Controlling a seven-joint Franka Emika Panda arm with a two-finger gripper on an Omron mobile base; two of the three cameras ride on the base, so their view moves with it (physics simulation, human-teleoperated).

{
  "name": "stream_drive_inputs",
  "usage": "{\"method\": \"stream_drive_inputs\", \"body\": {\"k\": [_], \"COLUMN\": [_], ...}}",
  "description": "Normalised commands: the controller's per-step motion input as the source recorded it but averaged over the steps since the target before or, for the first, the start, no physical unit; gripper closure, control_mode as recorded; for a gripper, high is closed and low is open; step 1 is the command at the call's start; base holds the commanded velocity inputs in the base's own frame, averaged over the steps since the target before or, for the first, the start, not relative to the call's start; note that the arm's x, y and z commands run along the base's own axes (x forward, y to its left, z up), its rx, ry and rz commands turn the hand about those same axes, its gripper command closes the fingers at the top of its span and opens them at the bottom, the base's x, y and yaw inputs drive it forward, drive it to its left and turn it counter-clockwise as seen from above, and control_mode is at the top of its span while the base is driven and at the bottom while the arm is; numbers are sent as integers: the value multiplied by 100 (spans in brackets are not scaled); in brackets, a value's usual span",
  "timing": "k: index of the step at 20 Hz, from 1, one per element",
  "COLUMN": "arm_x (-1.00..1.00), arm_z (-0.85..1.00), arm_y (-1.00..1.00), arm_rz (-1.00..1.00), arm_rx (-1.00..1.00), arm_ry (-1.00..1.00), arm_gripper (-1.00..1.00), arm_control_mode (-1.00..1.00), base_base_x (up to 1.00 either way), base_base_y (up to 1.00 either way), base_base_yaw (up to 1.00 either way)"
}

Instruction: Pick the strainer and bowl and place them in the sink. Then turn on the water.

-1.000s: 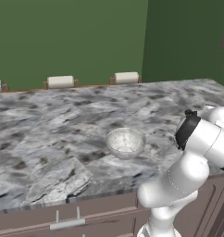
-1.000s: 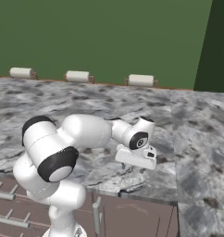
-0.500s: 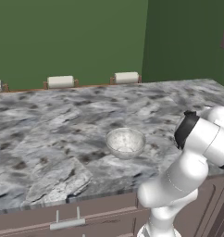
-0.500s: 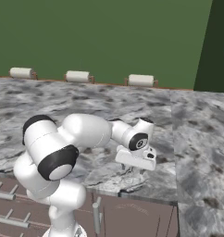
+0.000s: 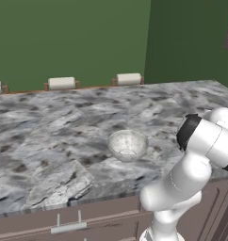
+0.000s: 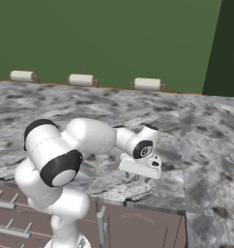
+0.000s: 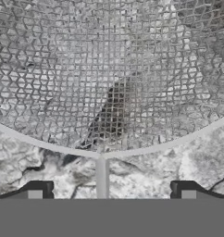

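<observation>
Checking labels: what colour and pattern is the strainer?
Silver wire mesh, see-through, with a thin silver rim: the strainer shows best in the hand view.

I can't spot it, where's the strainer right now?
In the hand view the strainer lies on the marble counter just ahead of the open tool, its handle pointing between the fingertips.

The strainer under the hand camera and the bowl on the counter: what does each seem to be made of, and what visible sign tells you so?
The strainer looks like silvery wire mesh: an open net of thin crossing strands with the counter showing through, edged by a thin pale rim. The bowl looks like clear glass: the speckled counter shows through its walls. The counter looks like polished grey-and-white veined stone.
</observation>
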Motion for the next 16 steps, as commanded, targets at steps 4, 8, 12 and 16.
{"method": "stream_drive_inputs", "body": {"k": [4,8,12,16], "arm_x": [5,1,0,0], "arm_z": [-11,-4,0,0], "arm_y": [8,0,0,0], "arm_rz": [0,0,0,0], "arm_rx": [0,0,0,0], "arm_ry": [0,0,0,0], "arm_gripper": [-100,100,100,100], "arm_control_mode": [-100,-100,-100,-100], "base_base_x": [0,0,0,0], "base_base_y": [0,0,0,0], "base_base_yaw": [0,0,0,0]}}
